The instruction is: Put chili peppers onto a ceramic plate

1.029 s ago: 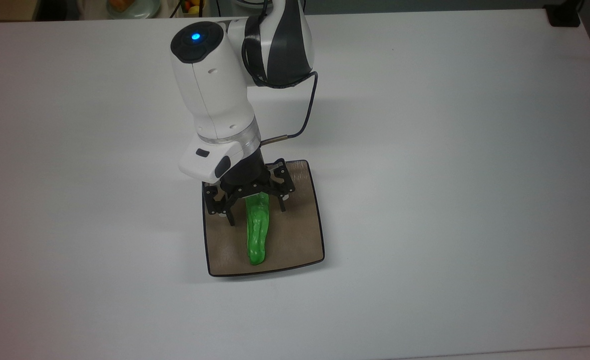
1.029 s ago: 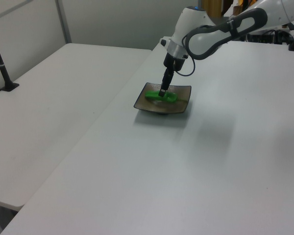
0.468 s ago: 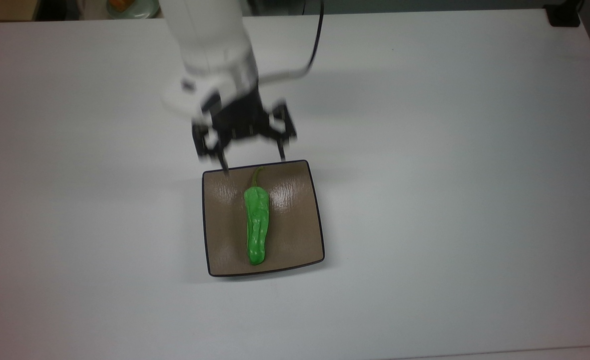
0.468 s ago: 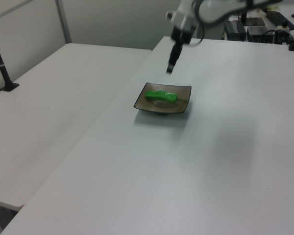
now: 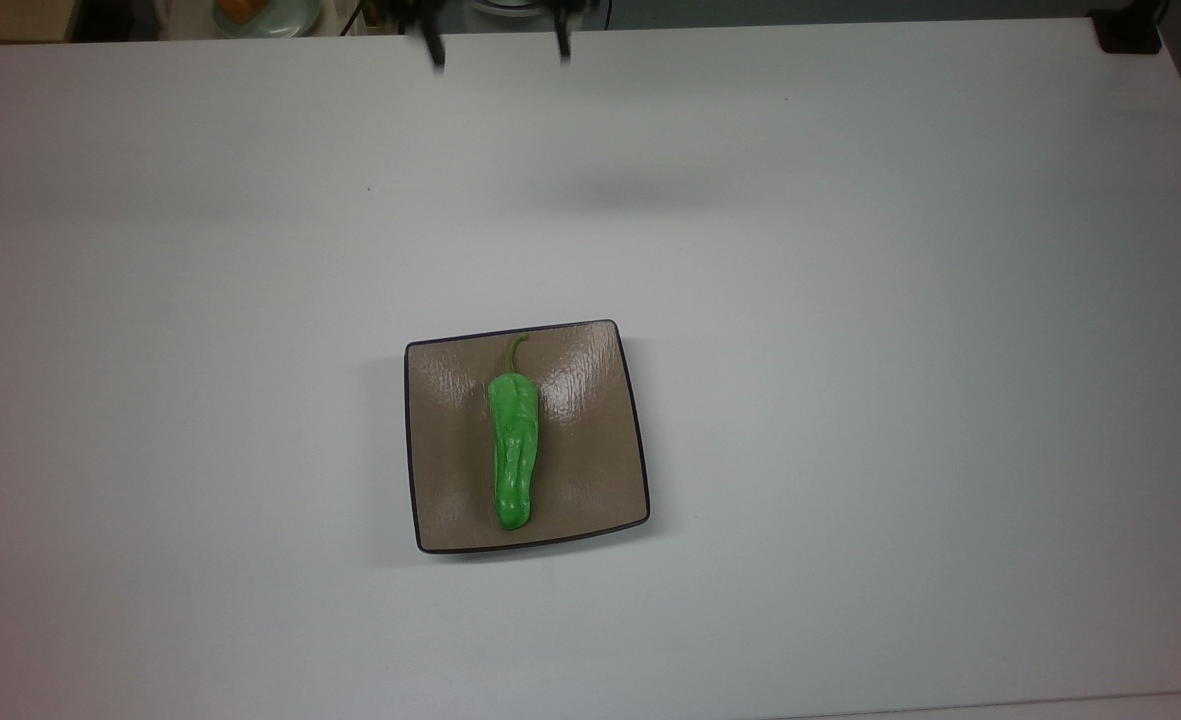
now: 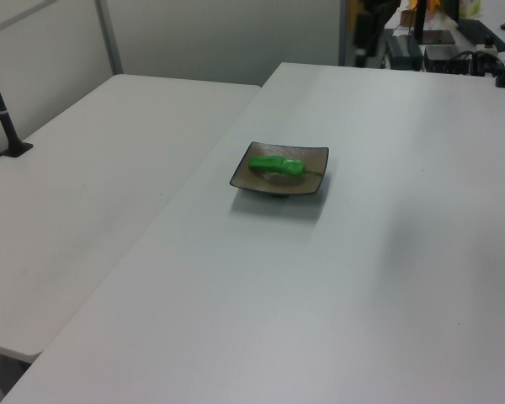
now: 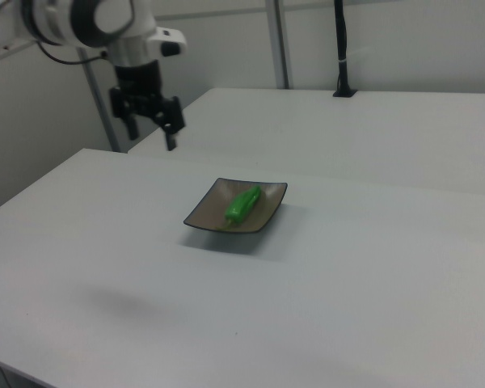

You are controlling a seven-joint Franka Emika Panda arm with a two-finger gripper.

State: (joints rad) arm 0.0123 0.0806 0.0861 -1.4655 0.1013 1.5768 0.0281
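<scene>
A bright green wrinkled chili pepper (image 5: pixel 513 455) lies lengthwise in the middle of the square tan-brown ceramic plate (image 5: pixel 590 440), its thin stem toward the top view's top edge. The chili pepper (image 6: pixel 277 166) and the plate (image 6: pixel 315 158) also appear in the left view, and the pepper (image 7: pixel 243 204) rests on the plate (image 7: pixel 206 212) in the right view. My gripper (image 7: pixel 152 136) hangs high above the table, well to the right view's left of the plate, open and holding nothing. Its fingertips (image 5: pixel 437 55) poke in at the top view's top edge.
A white table (image 5: pixel 850 300) carries the plate. A second white table (image 6: pixel 109 151) stands on the left view's left with a black post (image 6: pixel 4 118) on it. A black post (image 7: pixel 341 56) rises behind in the right view. Cluttered gear (image 6: pixel 438 42) sits past the far edge.
The gripper, open around the pepper on the plate a second ago, has risen and drawn back to the top view's top edge. The pepper stays on the plate.
</scene>
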